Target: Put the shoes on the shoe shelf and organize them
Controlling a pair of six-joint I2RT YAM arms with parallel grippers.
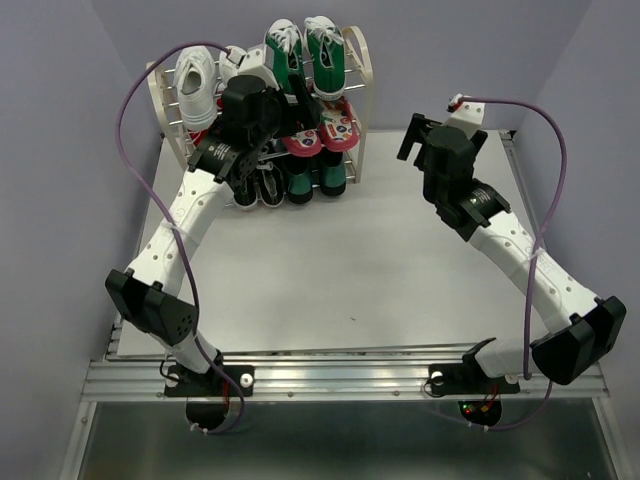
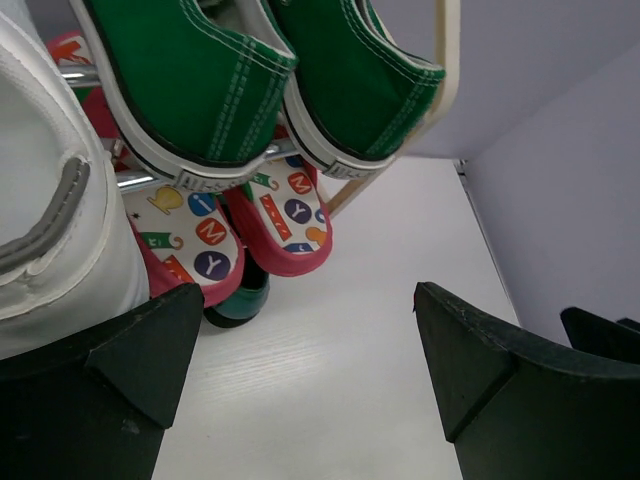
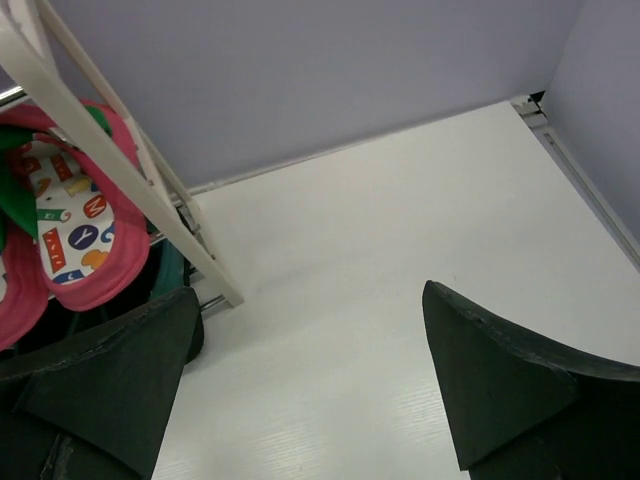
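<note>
Top external: no shoe loose on the table (image 1: 350,260). White sneakers (image 1: 197,85) sit atop the shelf (image 1: 362,60), black pair (image 1: 268,186) on the bottom tier, red pair not discernible. Left gripper (image 2: 305,300) hangs spread, empty, at the shelf; right gripper (image 3: 310,295) spread too, beside it. Nearly finished, I'd say.

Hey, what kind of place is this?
Probably a robotics lab test cell, not a home: left arm and right arm bolted to a metal rail, plain lavender walls boxing in the white table, one shoe shelf.
</note>
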